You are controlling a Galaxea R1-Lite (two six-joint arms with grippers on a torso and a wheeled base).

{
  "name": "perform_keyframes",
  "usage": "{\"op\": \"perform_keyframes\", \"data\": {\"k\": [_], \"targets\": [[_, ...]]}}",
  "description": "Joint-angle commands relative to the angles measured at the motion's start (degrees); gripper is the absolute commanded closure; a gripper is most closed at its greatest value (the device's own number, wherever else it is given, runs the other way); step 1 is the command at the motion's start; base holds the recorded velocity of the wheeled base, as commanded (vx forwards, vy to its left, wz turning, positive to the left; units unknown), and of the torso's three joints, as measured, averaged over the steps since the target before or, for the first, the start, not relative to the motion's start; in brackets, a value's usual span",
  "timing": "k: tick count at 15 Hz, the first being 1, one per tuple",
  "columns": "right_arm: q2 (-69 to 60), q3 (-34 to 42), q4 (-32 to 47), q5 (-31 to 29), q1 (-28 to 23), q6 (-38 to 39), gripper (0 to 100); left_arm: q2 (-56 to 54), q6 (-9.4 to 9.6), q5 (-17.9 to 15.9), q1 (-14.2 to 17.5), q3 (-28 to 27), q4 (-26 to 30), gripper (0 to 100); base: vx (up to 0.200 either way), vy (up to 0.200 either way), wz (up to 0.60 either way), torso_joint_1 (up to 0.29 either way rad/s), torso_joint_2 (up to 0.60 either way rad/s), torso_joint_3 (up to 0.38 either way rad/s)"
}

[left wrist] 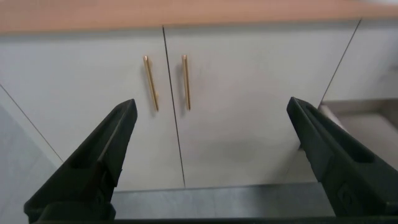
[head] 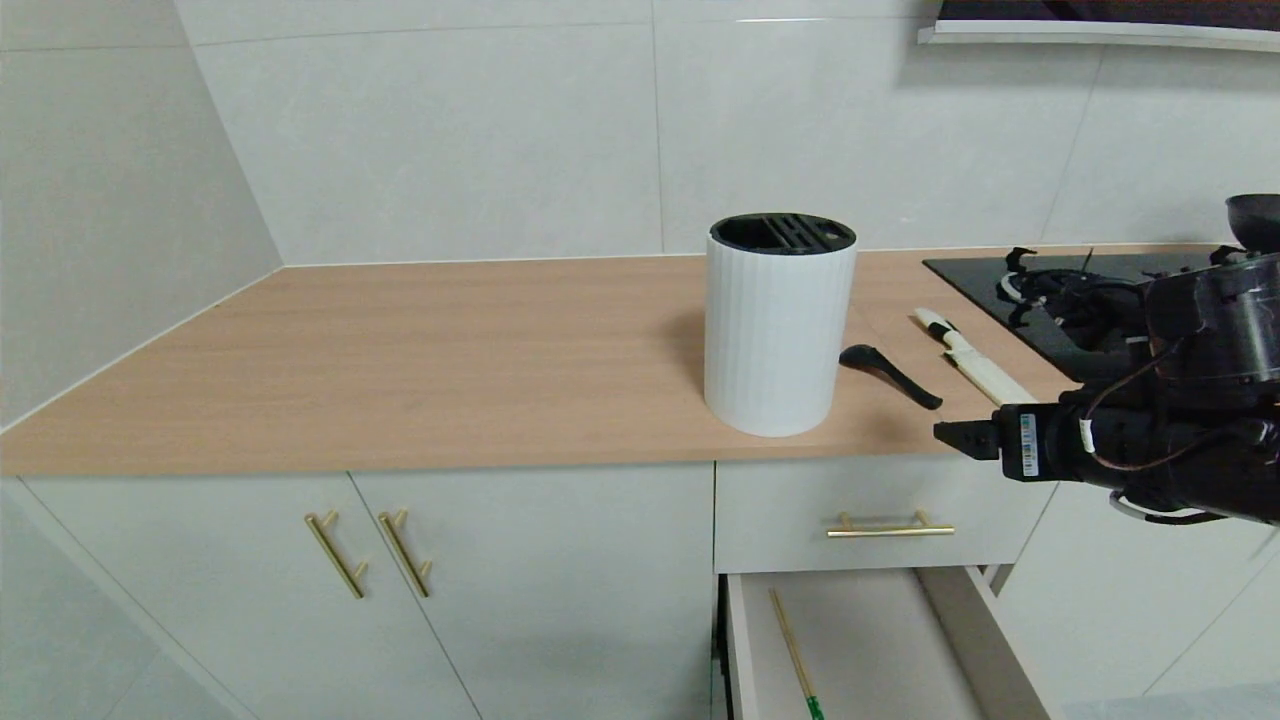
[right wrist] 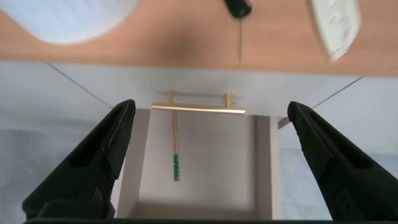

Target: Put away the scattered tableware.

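Item 1: a white ribbed cylindrical utensil holder (head: 780,330) with a black slotted top stands upright on the light wooden countertop (head: 450,370), near its front edge.

Item 2: a black spoon (head: 890,375) lies flat on the counter just beside the holder, on the robot's right.

Item 3: a cream-handled knife (head: 970,365) lies a little further right, between the spoon and the black gas hob (head: 1000,290).

Item 4: the lower white drawer (head: 960,640) is pulled open beneath a closed drawer with a brass bar handle (head: 890,527). It contains a thin wooden chopstick with a green end (head: 795,655), lying lengthwise near its left wall; whether this is one stick or a pair cannot be told.

Right gripper (right wrist: 210,107): spread wide, holding nothing, positioned above the open drawer at the counter's front edge.

Left gripper (left wrist: 210,106): also spread wide and holding nothing, facing the white double cabinet doors (left wrist: 249,112).
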Motion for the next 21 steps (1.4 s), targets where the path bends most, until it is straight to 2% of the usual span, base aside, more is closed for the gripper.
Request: {"op": "perform_keyframes", "data": {"k": [1, 7, 10, 13, 16, 21], "targets": [[1.0, 0.0, 0.0, 0.0, -0.1, 0.0, 0, 0.0, 0.02, 0.0, 0.0, 0.0, 0.0, 0, 0.000, 0.000, 0.00, 0.193, -0.47, -0.261], [3.2, 1.8, -6.5, -0.3, -2.8, -2.1, 0, 0.0, 0.02, 0.0, 0.0, 0.0, 0.0, 0, 0.000, 0.000, 0.00, 0.040, -0.09, -0.051], [4.0, 0.7, -8.5, 2.2, -3.7, -2.7, 0, 0.0, 0.02, 0.0, 0.0, 0.0, 0.0, 0, 0.000, 0.000, 0.00, 0.000, 0.00, 0.000], [11.2, -7.9, -8.8, 8.5, -4.7, -7.2, 0, 0.0, 0.02, 0.0, 0.0, 0.0, 0.0, 0, 0.000, 0.000, 0.00, 0.000, 0.00, 0.000], [17.6, -9.8, -10.0, 9.7, -4.6, -7.6, 0, 0.0, -0.07, 0.0, 0.0, 0.0, 0.0, 0, 0.000, 0.000, 0.00, 0.000, 0.00, 0.000], [27.4, -9.9, -27.0, 9.7, -7.7, -8.4, 0, 0.0, -0.07, 0.0, 0.0, 0.0, 0.0, 0, 0.000, 0.000, 0.00, 0.000, 0.00, 0.000]]}}
